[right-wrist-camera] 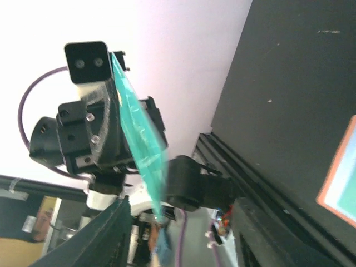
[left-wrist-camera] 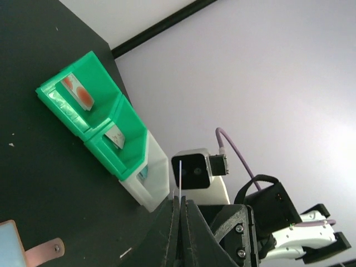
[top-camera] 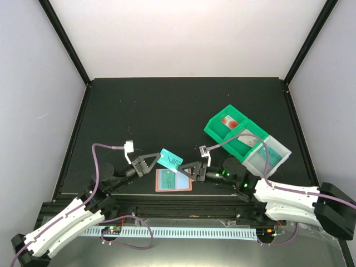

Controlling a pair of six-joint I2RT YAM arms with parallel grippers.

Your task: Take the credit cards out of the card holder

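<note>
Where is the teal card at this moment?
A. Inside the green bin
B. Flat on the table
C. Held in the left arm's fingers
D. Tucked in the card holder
C: the top view shows the teal card pinched by the left gripper, lifted beside the open card holder that lies on the table.

White "VIP" on the teal credit card
</note>
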